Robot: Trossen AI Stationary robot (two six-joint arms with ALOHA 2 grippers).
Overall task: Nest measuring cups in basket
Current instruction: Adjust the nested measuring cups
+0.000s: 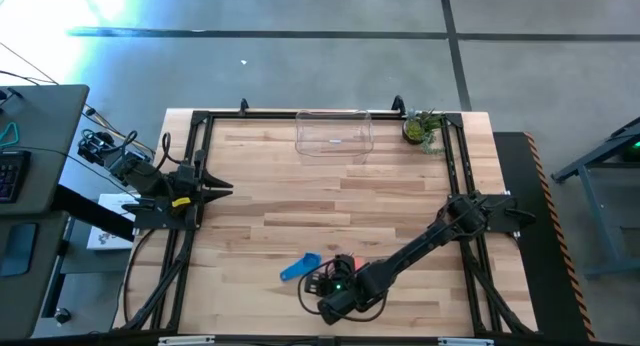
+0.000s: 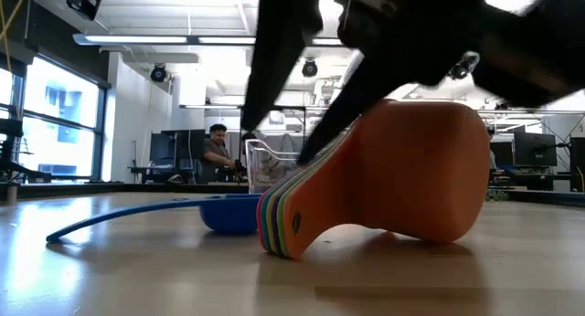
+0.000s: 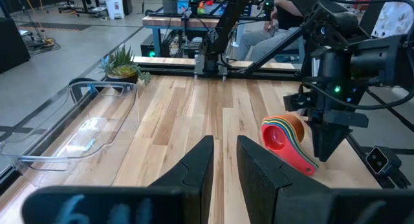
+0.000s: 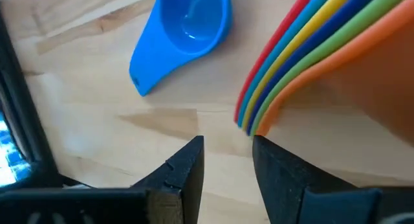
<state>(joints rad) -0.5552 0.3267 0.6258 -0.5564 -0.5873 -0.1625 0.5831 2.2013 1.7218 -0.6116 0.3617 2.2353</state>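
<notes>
Risk: right gripper (image 4: 226, 153) sits released just above nested measuring cups (image 3: 288, 138) at near table edge, basket (image 1: 334, 132) well apart; shallow grab on stacked handles (image 4: 255, 114) could fan them; blue cup (image 1: 300, 267) loose beside; left gripper (image 3: 224, 160) parked, slightly apart

Light wood-plank desk (image 1: 330, 206) on a grey concrete floor (image 1: 300, 56) crossed by dark tape lines; strong glare on the floor beyond the desk's far left corner. Small potted plant (image 1: 421, 128) at the far right corner, and a dark side table (image 1: 40, 146) past the left edge. Room behind: tall windows (image 2: 55, 115), white ceiling with strip lights (image 2: 137, 40), monitors on benches, one seated person (image 2: 218, 152).
</notes>
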